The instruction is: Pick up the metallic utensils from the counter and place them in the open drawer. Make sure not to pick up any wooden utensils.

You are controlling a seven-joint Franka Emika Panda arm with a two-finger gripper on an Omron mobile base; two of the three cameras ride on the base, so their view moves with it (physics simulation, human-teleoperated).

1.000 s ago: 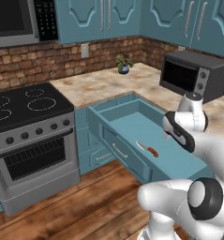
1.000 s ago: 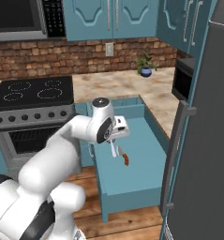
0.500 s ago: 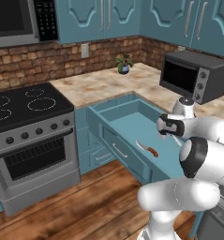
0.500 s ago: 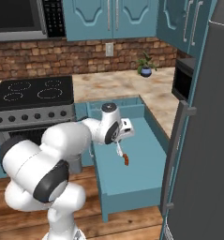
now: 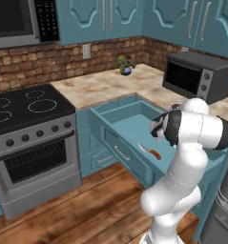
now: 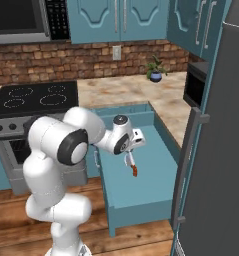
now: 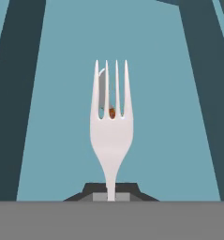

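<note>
In the hand view my gripper (image 7: 111, 194) is shut on the handle of a white fork (image 7: 111, 136), one of the metallic utensils, whose tines point away from me. Past the tines lies the teal floor of the open drawer (image 7: 62, 117), with the knife (image 7: 102, 86) and its reddish-brown handle directly behind them. From the left base view the gripper (image 5: 157, 129) hangs over the open drawer (image 5: 106, 129), above the knife (image 5: 150, 151). The right base view shows the gripper (image 6: 128, 156) just over that knife (image 6: 134, 170). The marbled counter (image 5: 101, 86) runs behind the drawer.
A black stove (image 5: 25, 109) stands left of the drawer. On the counter are a dark microwave (image 5: 196, 76) to the right and a potted plant (image 5: 126, 64) at the back. A grey fridge (image 6: 216, 150) rises close on the right. Wooden floor lies below.
The arm's elbow has swung round while the hand edged a little left over the drawer. The gripper has stayed shut on the fork, and the knife has not moved.
</note>
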